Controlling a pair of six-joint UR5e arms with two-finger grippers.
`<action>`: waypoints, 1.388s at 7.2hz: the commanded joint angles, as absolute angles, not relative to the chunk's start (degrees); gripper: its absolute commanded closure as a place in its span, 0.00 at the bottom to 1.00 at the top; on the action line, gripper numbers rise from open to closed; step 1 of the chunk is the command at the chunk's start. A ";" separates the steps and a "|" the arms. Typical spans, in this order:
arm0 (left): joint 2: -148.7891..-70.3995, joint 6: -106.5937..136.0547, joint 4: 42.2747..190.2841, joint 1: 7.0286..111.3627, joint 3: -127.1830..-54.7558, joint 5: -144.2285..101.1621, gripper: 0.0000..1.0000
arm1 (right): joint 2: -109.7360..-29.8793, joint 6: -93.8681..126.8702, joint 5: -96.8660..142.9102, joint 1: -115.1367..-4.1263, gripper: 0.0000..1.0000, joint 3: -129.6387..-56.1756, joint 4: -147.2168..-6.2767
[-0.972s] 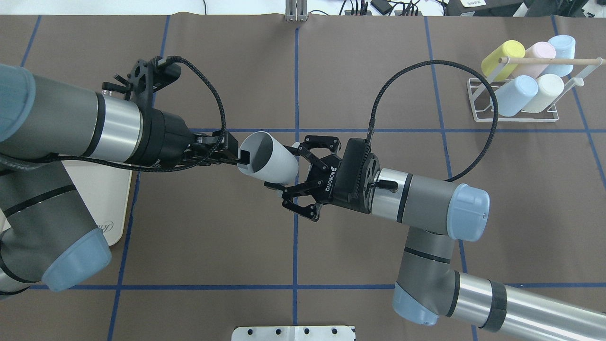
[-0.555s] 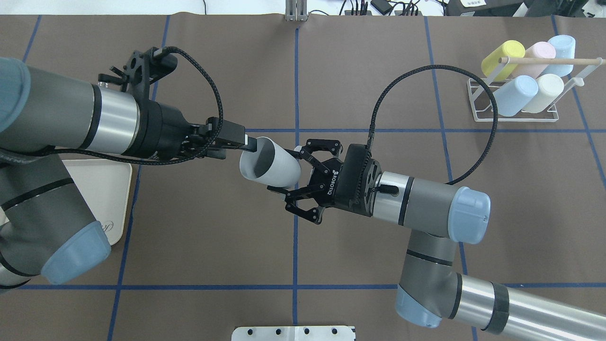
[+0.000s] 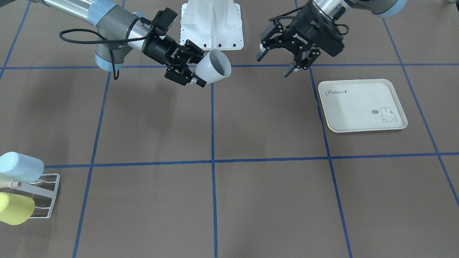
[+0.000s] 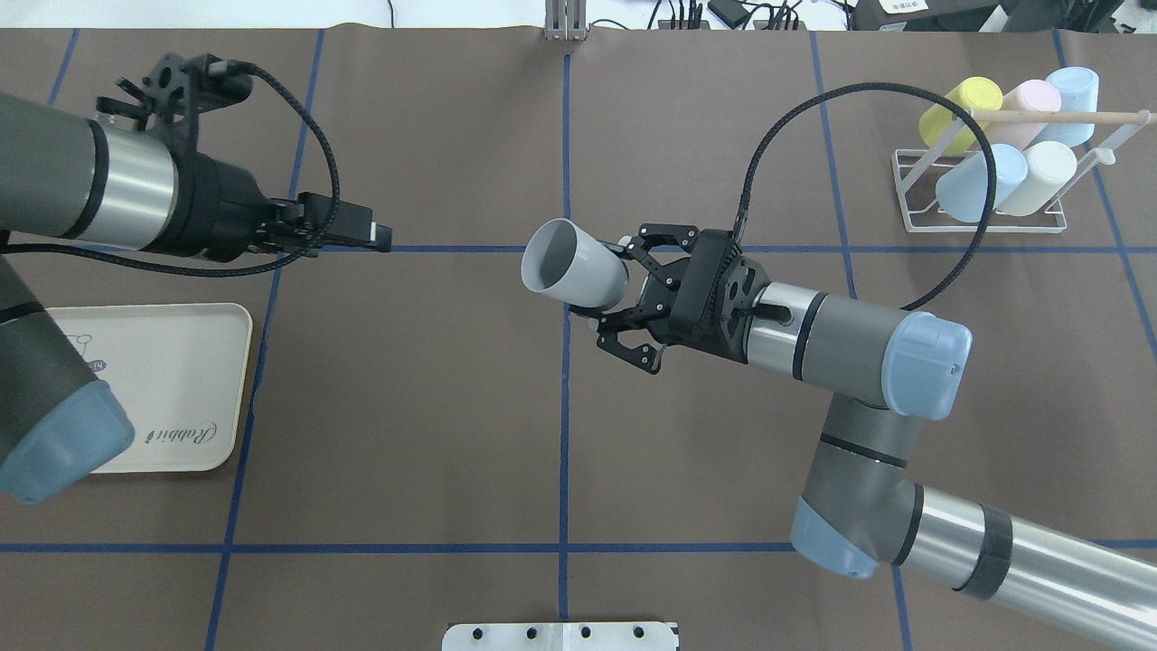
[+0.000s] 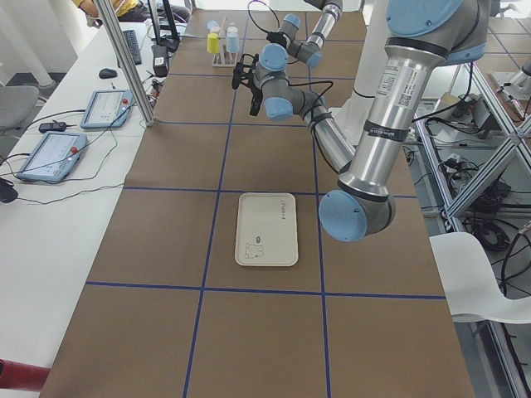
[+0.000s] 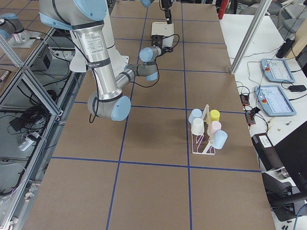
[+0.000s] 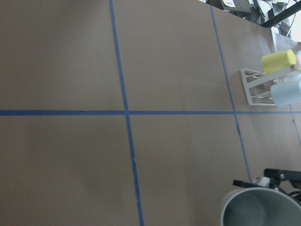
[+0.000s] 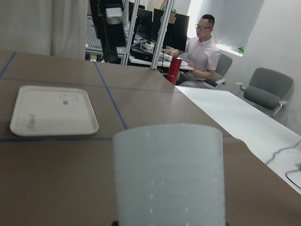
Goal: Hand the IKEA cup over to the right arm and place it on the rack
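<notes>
The grey-white cup (image 4: pixel 575 273) hangs in the air over the middle of the table (image 4: pixel 407 407). It lies nearly on its side, with its open mouth turned toward the left arm. The right gripper (image 4: pixel 604 280) is clamped on the closed base end, 1 finger on each outer side of the cup. The left gripper (image 3: pixel 274 64) is well apart from the cup, fingers spread and empty, near the rabbit-print tray (image 3: pixel 358 107).

The cup looks like thin moulded plastic — light, stiff and unlikely to break if dropped. It is also smooth and tapers toward the base, so a weak pinch there could let it slide forward out of the pads. A firm squeeze low on the wall, as here, suits the job — it leaves the rim and hollow free to go over a prong.

The rack (image 4: pixel 904 203) sits toward the table's far right corner, well apart, already carrying 5 pastel cups (image 4: pixel 981 181). Which prong is free I cannot tell.
</notes>
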State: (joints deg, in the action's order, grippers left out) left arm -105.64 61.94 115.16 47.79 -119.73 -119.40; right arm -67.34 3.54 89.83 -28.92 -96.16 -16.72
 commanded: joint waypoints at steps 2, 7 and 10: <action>-87.06 27.80 113.55 62.08 -123.14 -119.71 0.00 | -73.97 -14.60 89.82 -38.89 0.96 -109.02 -46.56; -82.35 7.21 113.91 76.11 -117.77 -125.60 0.00 | -92.34 -65.91 87.99 -59.46 0.86 -114.17 -55.55; -82.18 7.65 113.99 76.03 -117.77 -125.68 0.00 | -95.80 -88.30 77.55 -61.52 0.85 -111.64 -55.37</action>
